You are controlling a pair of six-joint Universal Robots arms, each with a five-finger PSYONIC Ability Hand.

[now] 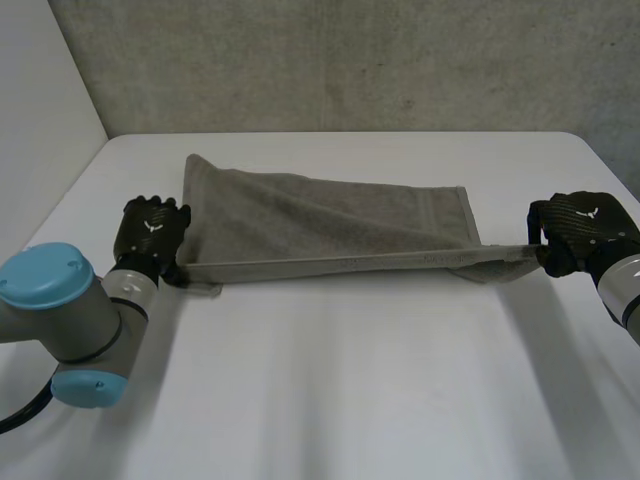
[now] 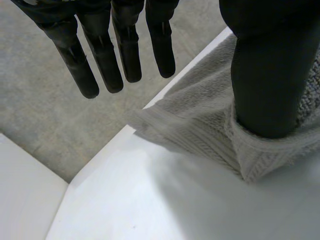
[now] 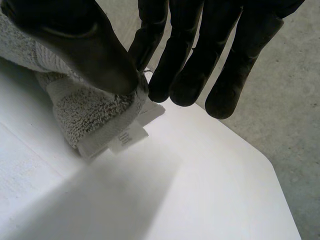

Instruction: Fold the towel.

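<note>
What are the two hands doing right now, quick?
Left hand: open, thumb pressing on a corner of the towel, fingers straight and clear of it.
Right hand: shut on the towel, a corner pinched between thumb and fingers.

The left arm (image 1: 75,325) is a fat grey joint with round light-blue caps, the right arm (image 1: 622,285) a pale grey cylinder, and the left hand (image 1: 150,235) and right hand (image 1: 582,228) are black, weave-patterned, each with a small white mark on its back.
</note>
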